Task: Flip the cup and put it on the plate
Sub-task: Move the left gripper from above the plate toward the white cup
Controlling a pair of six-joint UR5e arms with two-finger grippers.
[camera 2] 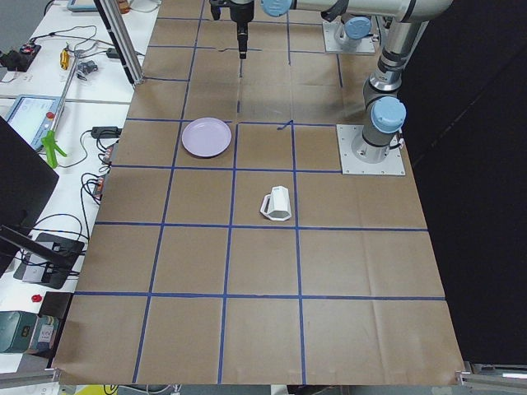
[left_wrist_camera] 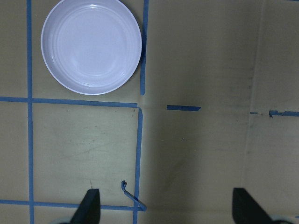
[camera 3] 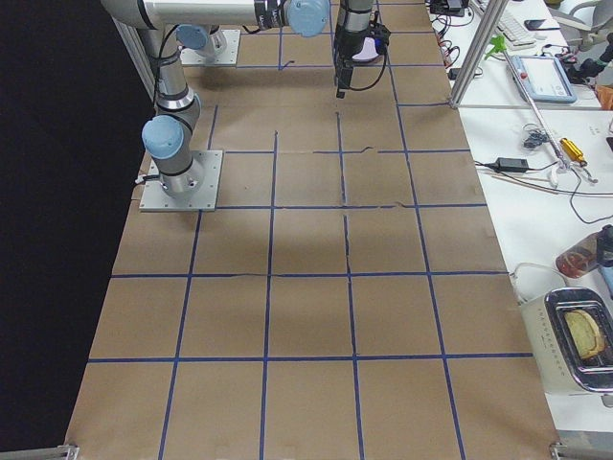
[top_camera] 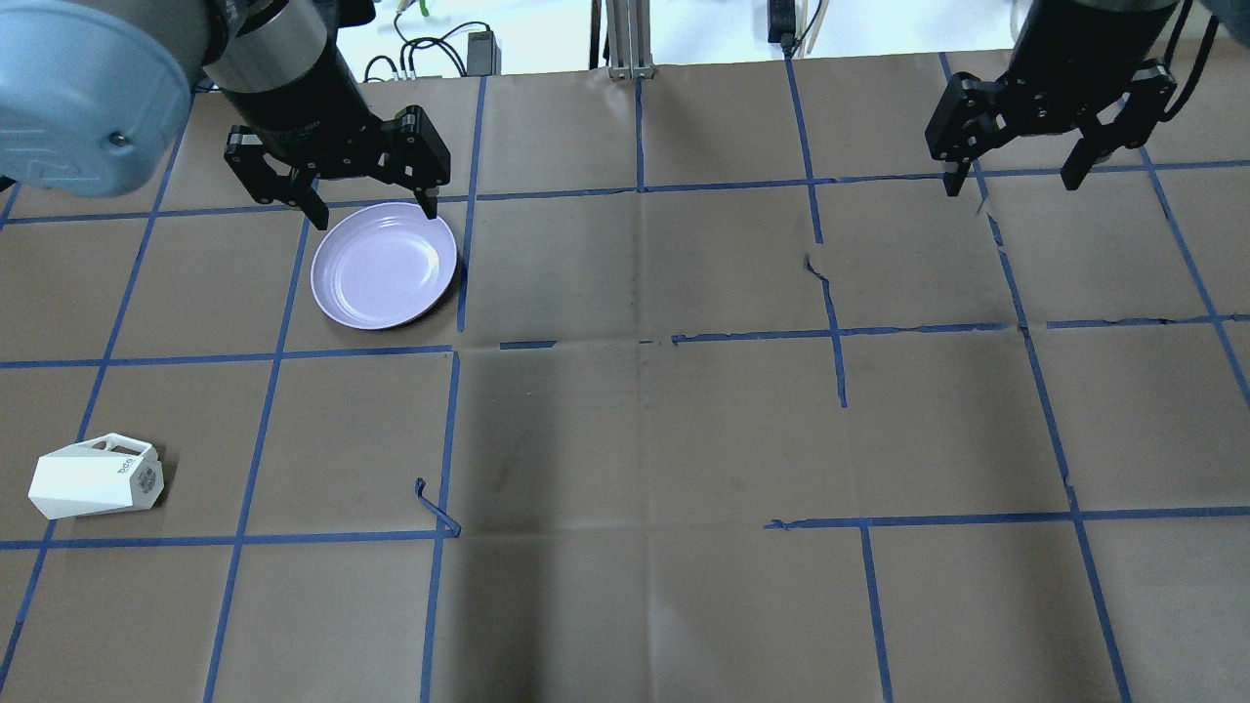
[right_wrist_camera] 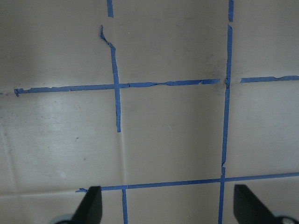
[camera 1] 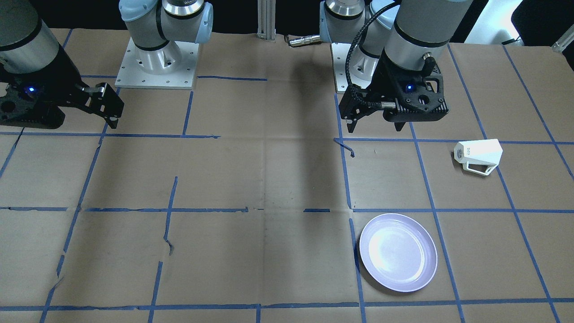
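Observation:
The white faceted cup lies on its side on the brown table, its printed base turned toward the table's middle; it also shows in the overhead view and the exterior left view. The pale lavender plate sits empty, farther from the robot's base than the cup, and shows overhead and in the left wrist view. My left gripper is open and empty, high above the table, away from the cup. My right gripper is open and empty over bare table on the other side.
A loose curl of blue tape sticks up from the grid near the table's middle. The arm base plates stand at the robot's edge. Benches with tools and cables run beyond the far table edge.

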